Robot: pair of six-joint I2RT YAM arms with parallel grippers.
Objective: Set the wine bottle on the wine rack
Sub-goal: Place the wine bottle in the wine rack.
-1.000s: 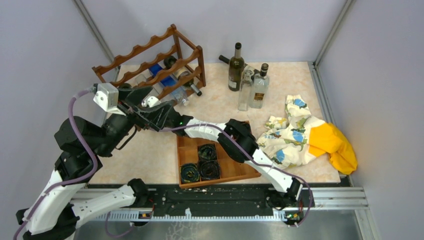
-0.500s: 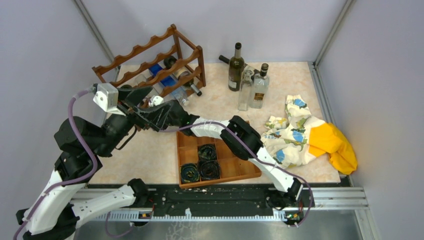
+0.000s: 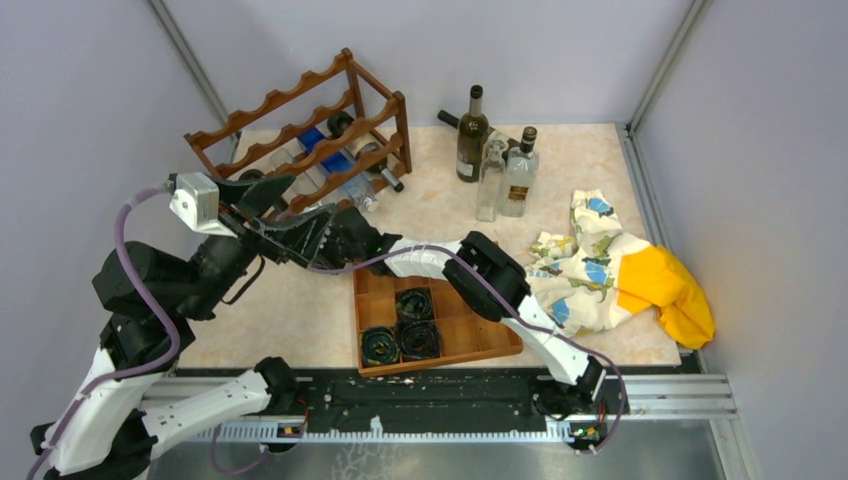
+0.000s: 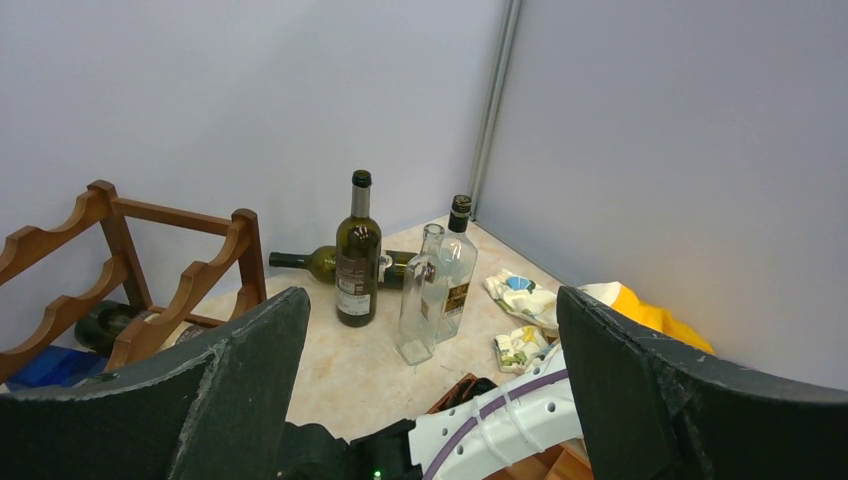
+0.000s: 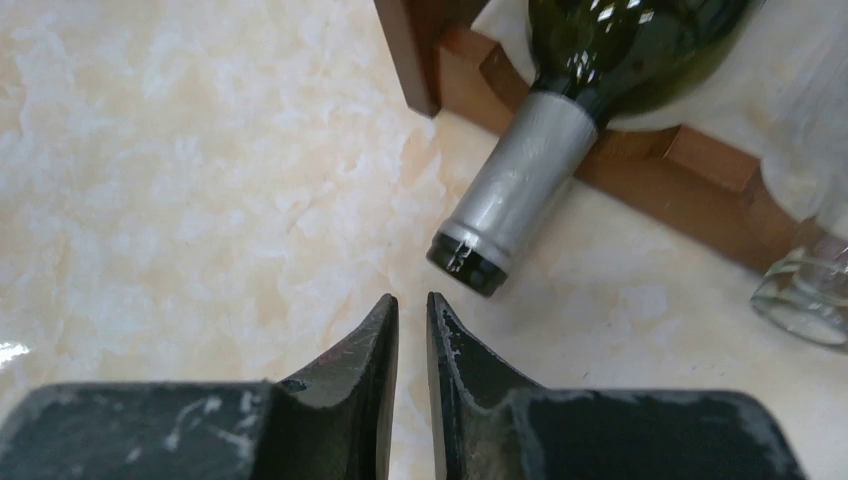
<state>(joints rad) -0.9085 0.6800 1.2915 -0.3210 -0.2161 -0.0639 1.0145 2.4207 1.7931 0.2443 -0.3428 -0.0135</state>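
From above, the wine rack (image 3: 300,130) stands at the far left of the table (image 3: 440,210), with both arms reaching to its near lower corner. The left gripper (image 3: 280,212) and right gripper (image 3: 335,228) overlap there, so this view does not show how their jaws stand. Three upright bottles (image 3: 490,160) wait close together to the right, beyond a compartment tray (image 3: 440,325) and a crumpled cloth (image 3: 610,265). The left wrist view shows that claw spread wide with nothing between its fingers (image 4: 250,370), hanging in front of the rack and looking across to the upright bottles. The right wrist view tells the most: the fingers (image 5: 370,340) are drawn almost together and empty, just short of the mouth of the wine bottle (image 5: 520,190). The dark green bottle lies in the rack's lowest tier, its foil-wrapped neck crossing the front rail and jutting out over the table. The bottle looks placed but perhaps not fully seated, so the step is probably a final nudge. The tips now sit a little left of the mouth, so they should be centred on it first. The push should be slow and along the bottle's axis (an off-centre shove would swing the neck sideways), stopping before the rack slides. The clear bottle (image 5: 805,290) just beside it on the right should be avoided.
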